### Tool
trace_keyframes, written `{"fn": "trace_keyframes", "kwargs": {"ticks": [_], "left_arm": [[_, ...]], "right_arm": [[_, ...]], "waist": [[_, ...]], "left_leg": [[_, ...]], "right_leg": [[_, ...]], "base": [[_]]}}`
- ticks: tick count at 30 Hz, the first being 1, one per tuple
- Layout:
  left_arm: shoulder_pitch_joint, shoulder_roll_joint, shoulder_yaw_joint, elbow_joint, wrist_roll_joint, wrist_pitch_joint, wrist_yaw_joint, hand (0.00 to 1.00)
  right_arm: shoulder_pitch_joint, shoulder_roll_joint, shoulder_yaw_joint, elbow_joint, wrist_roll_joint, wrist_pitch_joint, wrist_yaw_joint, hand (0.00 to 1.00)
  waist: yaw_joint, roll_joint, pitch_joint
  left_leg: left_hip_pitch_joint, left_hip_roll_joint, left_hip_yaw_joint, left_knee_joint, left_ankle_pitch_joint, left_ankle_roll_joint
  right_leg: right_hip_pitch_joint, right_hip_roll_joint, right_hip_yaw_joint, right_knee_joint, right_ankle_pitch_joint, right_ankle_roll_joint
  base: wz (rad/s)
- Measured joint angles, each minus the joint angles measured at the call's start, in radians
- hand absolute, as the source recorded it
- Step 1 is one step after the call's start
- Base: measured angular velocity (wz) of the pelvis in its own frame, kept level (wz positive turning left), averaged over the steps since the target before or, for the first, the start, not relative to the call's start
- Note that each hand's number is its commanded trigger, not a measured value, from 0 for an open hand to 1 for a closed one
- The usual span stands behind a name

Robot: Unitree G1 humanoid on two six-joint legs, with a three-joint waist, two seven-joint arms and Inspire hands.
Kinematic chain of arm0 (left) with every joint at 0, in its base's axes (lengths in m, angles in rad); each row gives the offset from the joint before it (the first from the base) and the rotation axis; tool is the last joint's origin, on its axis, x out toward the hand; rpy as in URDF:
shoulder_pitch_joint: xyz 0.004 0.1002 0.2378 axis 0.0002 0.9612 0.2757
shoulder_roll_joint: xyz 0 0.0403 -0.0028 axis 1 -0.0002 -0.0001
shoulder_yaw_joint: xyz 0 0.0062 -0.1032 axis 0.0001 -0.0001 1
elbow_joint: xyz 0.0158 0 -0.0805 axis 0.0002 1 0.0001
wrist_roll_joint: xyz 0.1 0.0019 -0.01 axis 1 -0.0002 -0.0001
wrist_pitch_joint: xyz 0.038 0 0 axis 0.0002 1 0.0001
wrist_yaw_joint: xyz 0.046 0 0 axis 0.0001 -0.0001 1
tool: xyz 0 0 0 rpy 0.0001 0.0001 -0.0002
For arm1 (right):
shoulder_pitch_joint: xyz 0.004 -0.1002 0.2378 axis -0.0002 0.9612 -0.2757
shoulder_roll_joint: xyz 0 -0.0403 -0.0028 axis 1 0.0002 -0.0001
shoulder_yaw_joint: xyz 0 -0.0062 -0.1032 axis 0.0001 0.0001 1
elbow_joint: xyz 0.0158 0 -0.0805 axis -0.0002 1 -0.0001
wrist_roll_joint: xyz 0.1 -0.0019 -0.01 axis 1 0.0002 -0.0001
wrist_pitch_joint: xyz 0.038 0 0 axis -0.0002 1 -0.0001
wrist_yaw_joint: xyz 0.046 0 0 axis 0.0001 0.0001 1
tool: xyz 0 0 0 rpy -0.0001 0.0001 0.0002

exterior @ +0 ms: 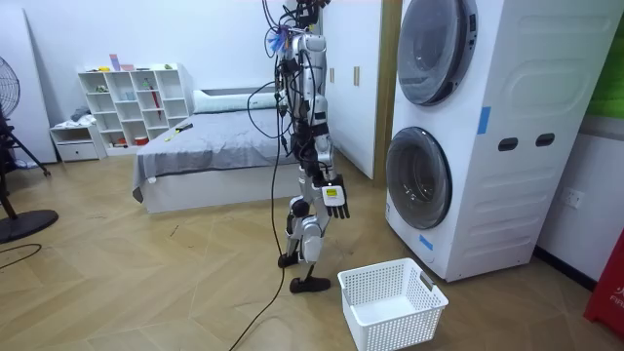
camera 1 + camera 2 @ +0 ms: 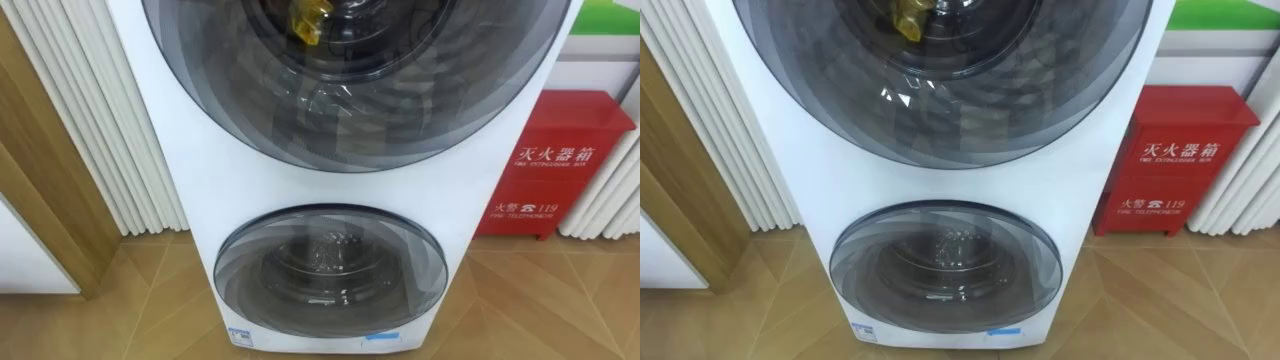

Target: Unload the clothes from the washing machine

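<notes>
Facing the washing machine (image 1: 487, 136), the robot has its right robot hand (image 1: 334, 196) hanging loose and empty. The lower door (image 2: 330, 265) looks shut and the basket (image 1: 390, 304) holds nothing, so no clothes are picked yet.

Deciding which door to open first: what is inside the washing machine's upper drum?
Behind the closed tinted upper door a yellow item shows in the drum, cut off at the view's top. Reflections on the glass hide the rest.

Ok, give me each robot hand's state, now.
Right robot hand: open, fingers relaxed, holding nothing.
Left robot hand: cannot be told.
</notes>
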Motion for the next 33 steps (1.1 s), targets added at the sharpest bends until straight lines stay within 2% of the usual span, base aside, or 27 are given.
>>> {"fn": "trace_keyframes", "kwargs": {"ticks": [15, 17, 19, 21, 22, 23, 24, 25, 26, 27, 28, 29, 31, 33], "left_arm": [[0.002, 0.005, -0.009, -0.004, 0.001, -0.002, -0.003, 0.0], [0.003, 0.004, -0.009, -0.009, 0.001, -0.005, -0.003, 0.0], [0.004, 0.005, -0.009, -0.014, 0.005, -0.008, -0.003, 0.0], [0.004, 0.009, -0.001, -0.036, 0.049, -0.01, -0.003, 0.0], [0.003, 0.011, 0.0, -0.036, 0.06, -0.01, -0.003, 0.0], [0.0, 0.016, 0.0, -0.033, 0.077, -0.01, -0.003, 0.0], [-0.001, 0.024, -0.001, -0.036, 0.082, -0.01, -0.004, 0.0], [0.005, 0.035, 0.0, -0.04, 0.082, -0.012, -0.003, 0.0], [0.011, 0.04, 0.0, -0.041, 0.082, -0.015, -0.003, 0.0], [0.025, 0.051, 0.001, -0.043, 0.08, -0.021, -0.002, 0.0], [0.033, 0.055, 0.006, -0.058, 0.082, -0.02, -0.001, 0.0], [0.042, 0.056, 0.012, -0.07, 0.083, -0.021, -0.001, 0.0], [0.052, 0.059, 0.02, -0.084, 0.085, -0.02, 0.0, 0.0], [0.061, 0.06, 0.02, -0.107, 0.091, -0.019, 0.002, 0.0]], "right_arm": [[-0.003, -0.001, -0.001, -0.005, 0.007, 0.002, -0.001, 0.0], [-0.006, -0.004, -0.007, -0.027, 0.02, 0.003, -0.003, 0.0], [-0.003, -0.008, -0.03, -0.091, 0.016, 0.017, -0.022, 0.0], [0.002, -0.023, -0.051, -0.312, -0.01, 0.053, -0.07, 0.0], [0.0, -0.027, -0.06, -0.386, -0.013, 0.055, -0.082, 0.0], [-0.009, -0.035, -0.074, -0.534, -0.012, 0.046, -0.103, 0.0], [-0.032, -0.043, -0.078, -0.643, -0.013, 0.022, -0.113, 0.0], [-0.043, -0.049, -0.094, -0.757, -0.031, 0.015, -0.121, 0.0], [-0.045, -0.051, -0.103, -0.82, -0.04, 0.014, -0.124, 0.0], [-0.052, -0.058, -0.122, -0.929, -0.045, 0.012, -0.133, 0.0], [-0.065, -0.074, -0.133, -1.028, -0.055, 0.01, -0.147, 0.0], [-0.07, -0.08, -0.141, -1.067, -0.06, 0.01, -0.154, 0.0], [-0.101, -0.085, -0.156, -1.122, -0.068, -0.015, -0.176, 0.0], [-0.122, -0.085, -0.156, -1.157, -0.079, -0.017, -0.211, 0.0]], "waist": [[0.0, 0.001, 0.0005], [0.0, -0.003, -0.0022], [0.0, -0.001, -0.0003], [-0.006, -0.008, 0.0028], [-0.006, -0.008, 0.0028], [-0.006, -0.012, 0.0039], [-0.008, -0.017, 0.0019], [-0.008, -0.024, 0.0064], [-0.007, -0.037, 0.0056], [-0.006, -0.035, 0.0054], [-0.005, -0.044, 0.0054], [-0.004, -0.045, 0.0051], [0.0, -0.051, 0.0012], [0.002, -0.059, -0.0057]], "left_leg": [[0.0, 0.0, -0.004, 0.007, 0.0, 0.0], [0.0, 0.0, -0.005, 0.007, 0.0, 0.0], [0.001, -0.001, -0.007, 0.008, 0.0, 0.0], [0.0, -0.001, -0.002, 0.012, 0.0, 0.0], [0.0, -0.002, 0.0, 0.012, 0.0, 0.0], [0.003, -0.002, 0.0, 0.012, 0.0, 0.0], [0.01, -0.001, 0.0, 0.012, 0.0, 0.0], [0.018, -0.001, -0.001, 0.011, 0.0, 0.0], [0.019, -0.001, -0.001, 0.012, 0.0, 0.0], [0.017, -0.001, -0.002, 0.013, 0.0, 0.0], [0.012, -0.001, -0.002, 0.013, 0.0, 0.0], [0.006, -0.001, -0.003, 0.013, 0.0, 0.0], [0.001, 0.0, -0.004, 0.013, 0.0, 0.0], [0.003, 0.0, -0.008, 0.012, 0.0, 0.0]], "right_leg": [[0.005, -0.001, -0.004, 0.0, 0.0, 0.0], [0.006, -0.002, -0.006, 0.0, 0.0, 0.0], [0.006, -0.004, -0.007, 0.001, 0.0, 0.0], [0.002, -0.007, -0.011, 0.007, 0.0, 0.0], [0.0, -0.006, -0.008, 0.007, 0.0, 0.0], [0.001, -0.005, -0.006, 0.004, 0.0, 0.0], [0.004, -0.004, -0.005, 0.0, 0.001, 0.0], [0.014, -0.002, -0.004, -0.003, 0.001, 0.0], [0.017, -0.002, -0.005, -0.004, 0.0, 0.0], [0.017, -0.002, -0.007, -0.004, -0.001, 0.0], [0.014, -0.003, -0.009, -0.004, -0.001, 0.0], [0.013, -0.003, -0.011, -0.004, 0.0, 0.0], [0.007, -0.003, -0.013, 0.0, 0.001, 0.001], [0.006, -0.002, -0.008, 0.001, 0.001, 0.001]], "base": [[0.0], [0.02], [0.0], [-0.03], [-0.08], [-0.03], [0.04], [0.09], [0.1], [0.07], [0.05], [0.05], [0.0], [-0.07]]}}
